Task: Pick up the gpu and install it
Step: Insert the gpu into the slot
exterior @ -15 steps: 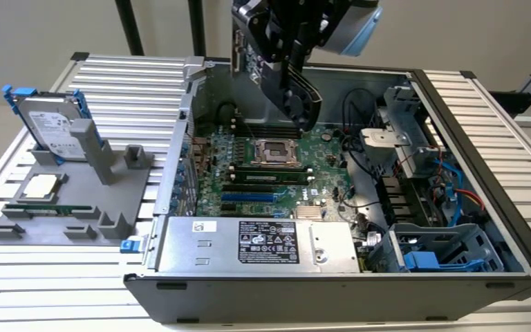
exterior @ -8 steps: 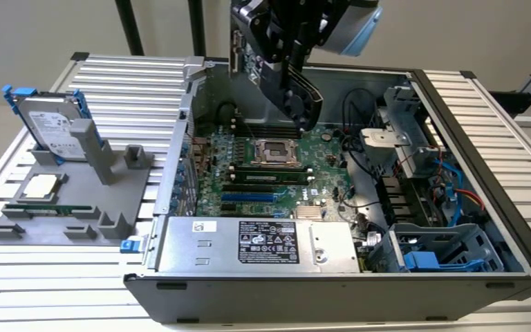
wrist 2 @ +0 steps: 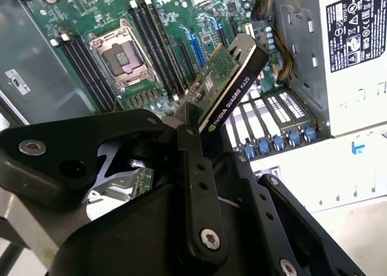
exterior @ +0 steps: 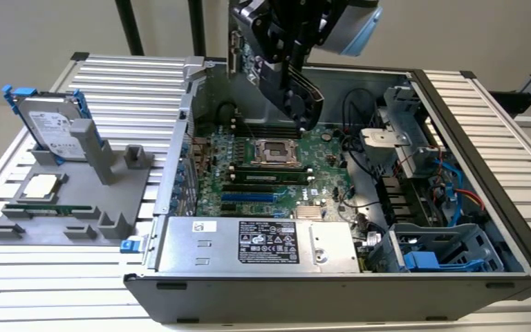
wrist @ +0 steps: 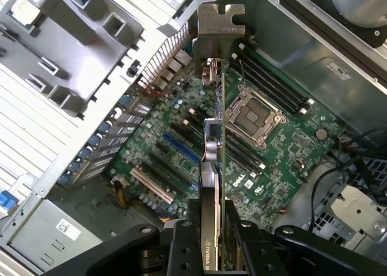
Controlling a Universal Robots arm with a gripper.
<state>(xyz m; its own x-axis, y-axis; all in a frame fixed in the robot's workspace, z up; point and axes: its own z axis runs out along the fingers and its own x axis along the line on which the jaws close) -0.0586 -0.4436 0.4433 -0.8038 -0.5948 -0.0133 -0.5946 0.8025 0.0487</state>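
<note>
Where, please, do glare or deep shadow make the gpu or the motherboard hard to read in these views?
Exterior view: the gpu, clamped in the gripper, reads as a dark, shadowed shape. Second wrist view: the power supply looks washed out, and the gripper's black links lose detail. First wrist view: light falls evenly on the motherboard, with no strong glare.

Black, blocky end effector studded with silver screws.

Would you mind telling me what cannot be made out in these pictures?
- Second wrist view: the gpu's held end, covered by the gripper.
- First wrist view: the motherboard strip under the gpu, hidden by it.
- Exterior view: the arm's upper part, cut off by the top edge.
</note>
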